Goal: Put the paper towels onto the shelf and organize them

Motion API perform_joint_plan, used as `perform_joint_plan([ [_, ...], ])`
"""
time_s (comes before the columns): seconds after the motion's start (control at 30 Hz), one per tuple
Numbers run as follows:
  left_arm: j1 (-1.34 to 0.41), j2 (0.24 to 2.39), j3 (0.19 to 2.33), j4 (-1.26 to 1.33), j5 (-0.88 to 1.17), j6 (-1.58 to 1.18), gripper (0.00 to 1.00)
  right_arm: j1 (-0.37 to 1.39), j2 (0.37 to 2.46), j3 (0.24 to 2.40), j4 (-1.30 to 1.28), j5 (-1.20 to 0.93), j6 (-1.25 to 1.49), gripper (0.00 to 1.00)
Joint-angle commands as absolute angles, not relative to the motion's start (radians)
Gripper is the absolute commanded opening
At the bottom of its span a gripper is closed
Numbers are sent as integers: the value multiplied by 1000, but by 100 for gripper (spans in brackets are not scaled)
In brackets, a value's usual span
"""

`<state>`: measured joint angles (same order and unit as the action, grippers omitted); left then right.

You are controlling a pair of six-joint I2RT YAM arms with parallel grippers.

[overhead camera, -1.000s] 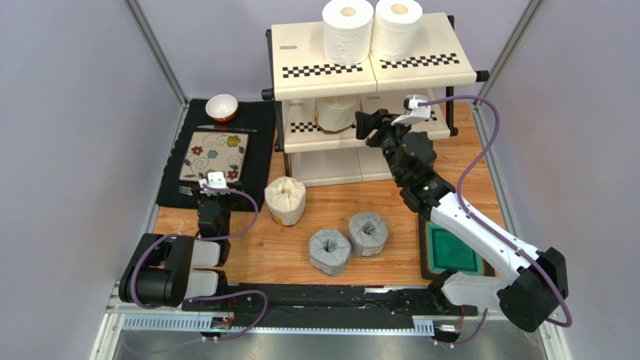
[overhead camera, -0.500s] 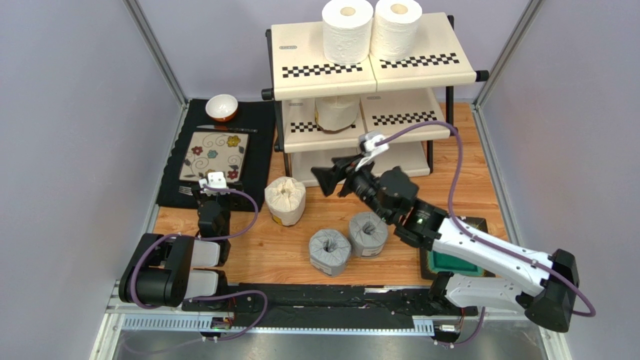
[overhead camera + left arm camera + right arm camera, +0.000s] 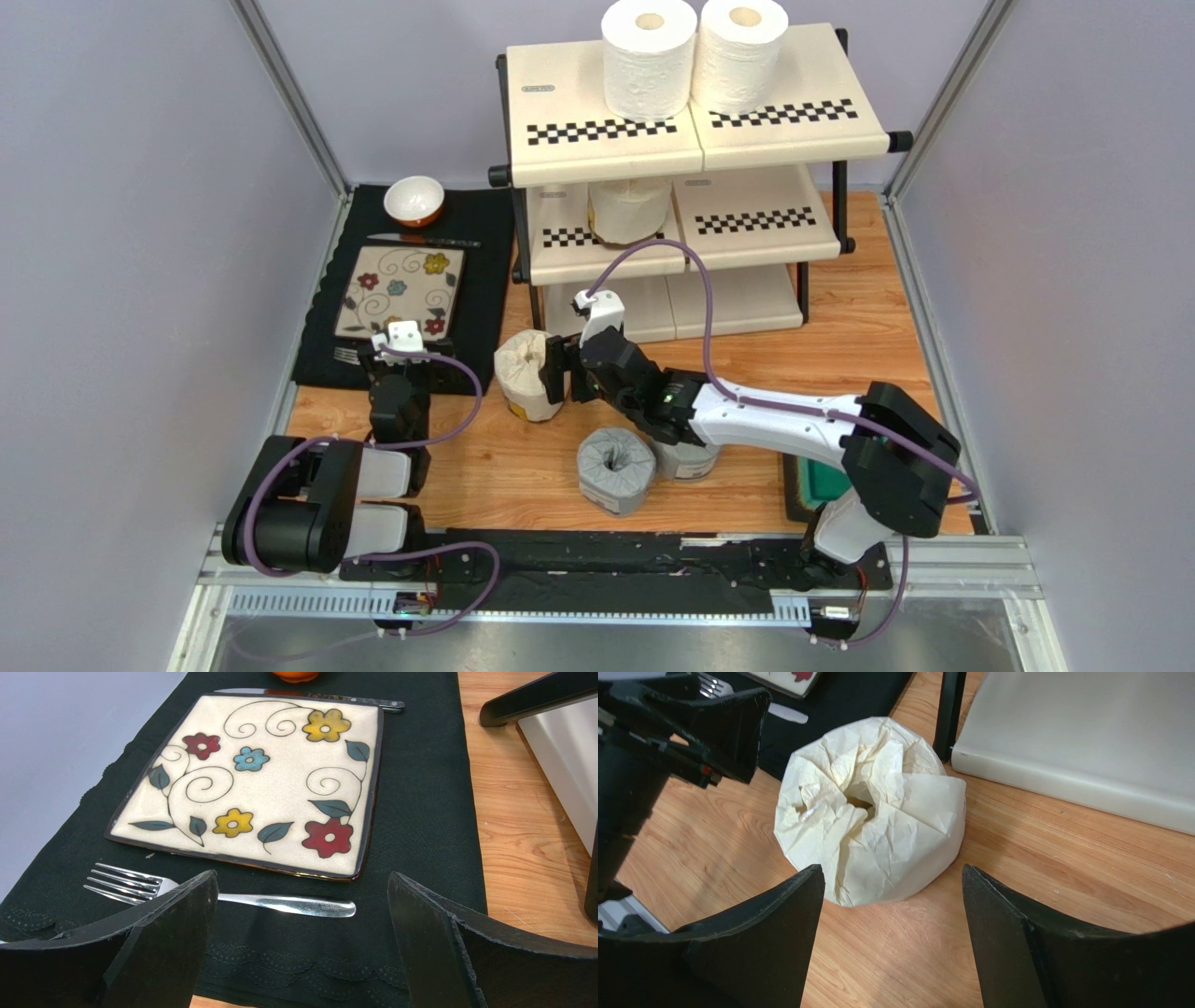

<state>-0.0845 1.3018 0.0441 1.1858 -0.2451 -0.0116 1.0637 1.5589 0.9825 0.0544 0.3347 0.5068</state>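
Observation:
The shelf (image 3: 561,84) stands at the back with two white paper towels (image 3: 650,56) (image 3: 742,51) on its top tier and a cream roll (image 3: 629,207) on the middle tier. Another cream-wrapped roll (image 3: 529,373) (image 3: 871,812) stands on the table. My right gripper (image 3: 557,375) (image 3: 892,873) is open just to its right, with the roll in front of the fingertips and nothing between them. One grey roll (image 3: 616,469) is in plain view and a second (image 3: 687,459) is partly hidden under the right arm. My left gripper (image 3: 397,367) (image 3: 302,878) is open over the black mat.
A floral square plate (image 3: 400,290) (image 3: 253,777), a fork (image 3: 231,896) and a knife (image 3: 309,698) lie on the black mat (image 3: 484,280) at the left, with a small bowl (image 3: 415,200) behind them. A green tray (image 3: 828,483) sits at the near right.
My right arm swung from the shelf's middle tier down and left to the cream roll on the table, and its jaws widened. The left arm has not moved.

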Motion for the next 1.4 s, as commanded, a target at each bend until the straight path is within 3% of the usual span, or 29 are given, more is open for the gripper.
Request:
perform_joint_plan([
  [0.0, -78, 1302, -190, 1216, -241, -5, 99, 1071, 1588, 1065, 98, 413, 587, 76],
  [0.9, -78, 1302, -190, 1216, -241, -5, 99, 1054, 1799, 1252, -104, 554, 718, 74],
  [1.1, -78, 1302, -190, 1216, -241, -5, 99, 1052, 1835, 1270, -115, 514, 724, 67],
  [1.37, -78, 1301, -189, 1216, -241, -5, 99, 1052, 1764, 1204, -61, 499, 719, 45],
])
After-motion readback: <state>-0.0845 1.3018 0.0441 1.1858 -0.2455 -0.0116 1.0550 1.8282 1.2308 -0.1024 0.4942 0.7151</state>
